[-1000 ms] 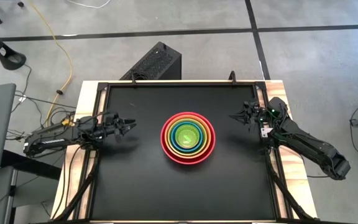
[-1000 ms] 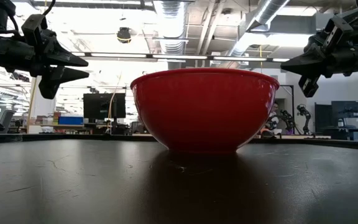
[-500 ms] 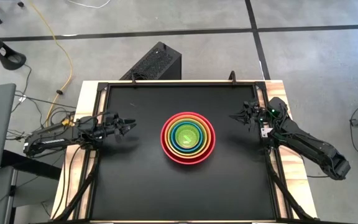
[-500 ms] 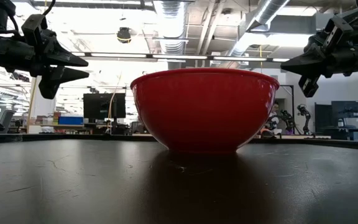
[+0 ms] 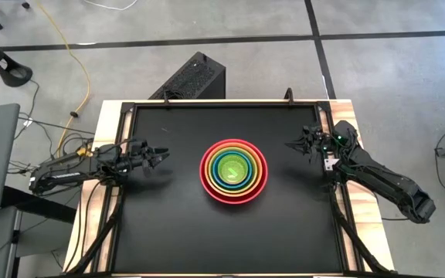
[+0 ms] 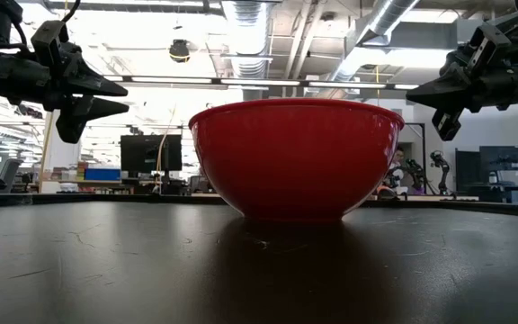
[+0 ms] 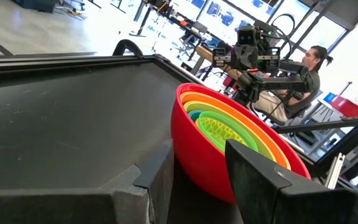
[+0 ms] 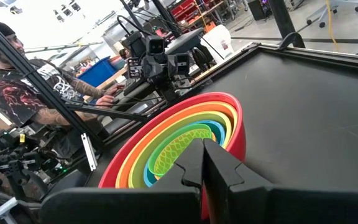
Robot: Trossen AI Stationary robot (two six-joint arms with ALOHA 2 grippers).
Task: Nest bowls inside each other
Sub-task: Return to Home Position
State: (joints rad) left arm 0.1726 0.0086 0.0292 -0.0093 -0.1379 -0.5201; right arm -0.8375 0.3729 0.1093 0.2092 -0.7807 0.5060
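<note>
The bowls [image 5: 233,171] stand as one nested stack on the middle of the black table: the red bowl [image 6: 295,157] outermost, its base on the table, then orange, lime green, blue, yellow and a dotted green one [image 7: 219,129] innermost. My left gripper [image 5: 163,157] hovers open, level, at the table's left side, clear of the stack. My right gripper [image 5: 290,144] hovers shut at the right side, also clear. The left wrist view looks past the open fingers [image 7: 160,177] at the red bowl; in the right wrist view the shut fingertips [image 8: 204,165] point at it.
The black table top [image 5: 168,224] has a raised frame along its edges. A black box [image 5: 191,77] and a yellow cable [image 5: 79,69] lie on the floor beyond the far edge. A person [image 8: 23,93] sits beyond the table's left side.
</note>
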